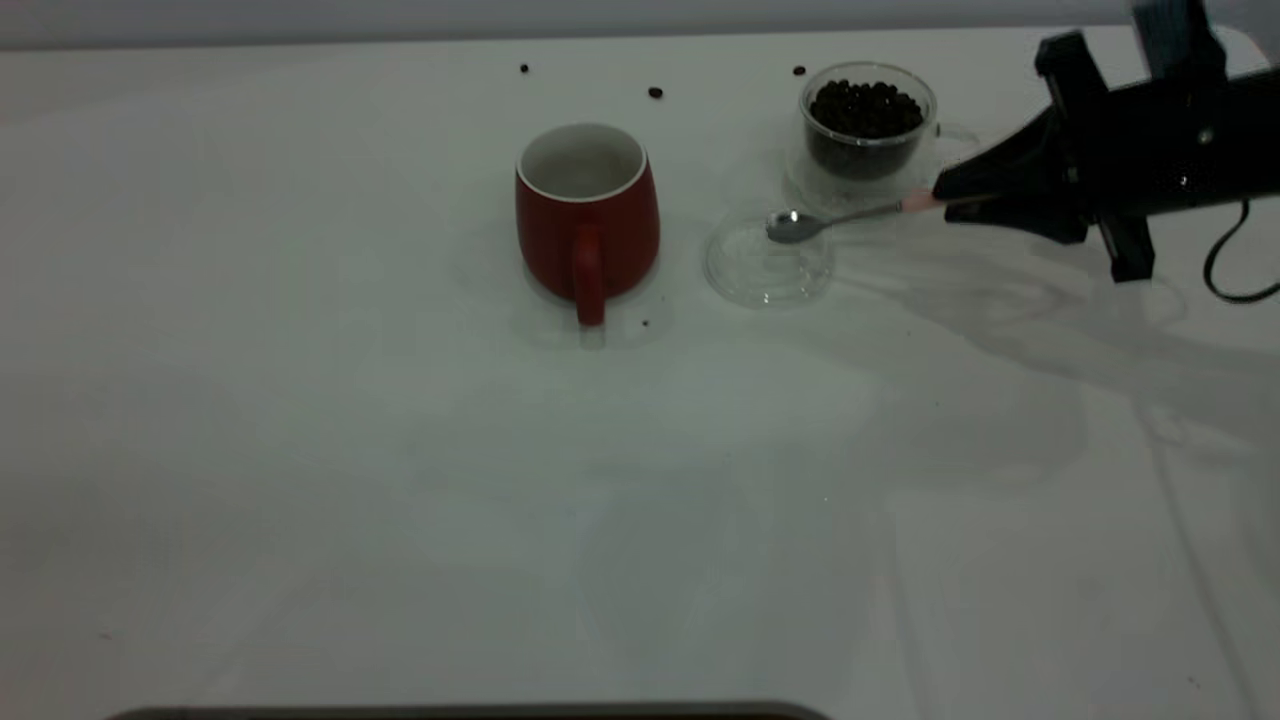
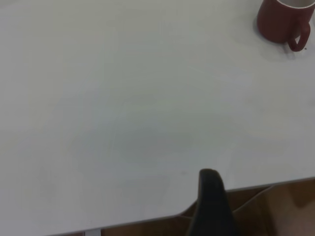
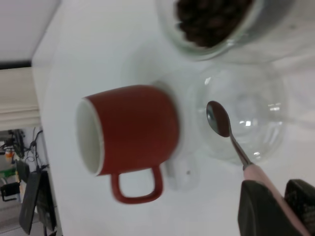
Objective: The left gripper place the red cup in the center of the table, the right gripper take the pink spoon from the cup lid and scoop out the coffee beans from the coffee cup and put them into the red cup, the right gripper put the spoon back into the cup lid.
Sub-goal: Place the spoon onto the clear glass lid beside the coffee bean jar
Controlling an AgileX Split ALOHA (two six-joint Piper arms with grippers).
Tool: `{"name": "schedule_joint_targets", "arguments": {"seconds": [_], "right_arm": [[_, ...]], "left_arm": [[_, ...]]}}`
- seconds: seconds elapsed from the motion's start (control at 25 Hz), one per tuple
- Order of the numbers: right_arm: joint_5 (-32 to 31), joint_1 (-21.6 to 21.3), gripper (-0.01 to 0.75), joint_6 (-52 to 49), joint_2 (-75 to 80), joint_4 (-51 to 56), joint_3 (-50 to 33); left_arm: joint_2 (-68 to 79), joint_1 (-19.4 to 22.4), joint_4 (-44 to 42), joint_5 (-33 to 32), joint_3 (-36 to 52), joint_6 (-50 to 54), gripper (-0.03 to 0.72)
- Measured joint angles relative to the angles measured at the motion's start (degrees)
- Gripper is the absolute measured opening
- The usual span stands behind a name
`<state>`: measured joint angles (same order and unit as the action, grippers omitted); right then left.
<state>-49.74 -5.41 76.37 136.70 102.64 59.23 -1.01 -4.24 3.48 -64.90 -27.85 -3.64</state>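
The red cup (image 1: 587,215) stands upright and empty in the middle of the table (image 1: 400,450), handle toward the camera. To its right lies the clear cup lid (image 1: 765,265). Behind the lid stands the glass coffee cup (image 1: 868,125), full of dark coffee beans (image 1: 865,105). My right gripper (image 1: 945,195) is shut on the pink handle of the pink spoon (image 1: 830,220). The spoon's empty metal bowl hovers over the lid's far rim; I cannot tell whether it touches. In the right wrist view the spoon (image 3: 231,135) crosses the lid (image 3: 246,118) beside the red cup (image 3: 133,130). My left gripper (image 2: 211,196) sits back at the table's edge, far from the red cup (image 2: 283,22).
A few loose beans lie along the table's far side (image 1: 655,92), and a dark speck (image 1: 645,323) sits by the red cup's base. A wide stretch of bare white tabletop runs across the front and left. A black cable (image 1: 1230,270) hangs under the right arm.
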Motion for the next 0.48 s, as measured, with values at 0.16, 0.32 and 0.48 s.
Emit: {"name": "schedule_joint_targets", "arguments": {"seconds": [0.16,0.32,0.48], "right_arm": [[0.00,-0.10,0.108,1.21,2.90,0.00,3.06],[-0.54,-0.10,0.108,1.94,5.40,0.00,6.05],[-2.84,-0.10,0.108,3.13,7.77,0.00,8.02]], "left_arm": [[0.00,0.00,0.00,0.00,0.00,0.00,0.586],[0.00,0.00,0.00,0.00,0.00,0.00,0.586],[0.00,0.00,0.00,0.00,0.00,0.00,0.586]]}}
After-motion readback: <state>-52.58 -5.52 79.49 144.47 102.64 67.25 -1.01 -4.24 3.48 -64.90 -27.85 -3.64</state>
